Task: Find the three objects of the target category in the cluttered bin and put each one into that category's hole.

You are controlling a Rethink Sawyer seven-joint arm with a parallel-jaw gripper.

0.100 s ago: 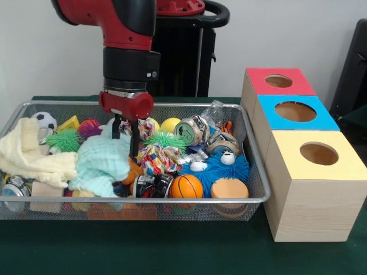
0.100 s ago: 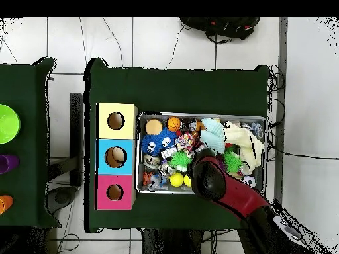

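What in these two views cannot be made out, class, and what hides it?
- gripper: overhead view, the arm covers it.
- holes in the boxes: both views, the tops hide much of the insides.
- bin bottom: both views, buried under toys and cloths.

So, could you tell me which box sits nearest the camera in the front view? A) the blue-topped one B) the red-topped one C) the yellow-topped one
C: the yellow-topped box is lowest and largest in the front view, ahead of the blue-topped box, with the red-topped box farthest back.
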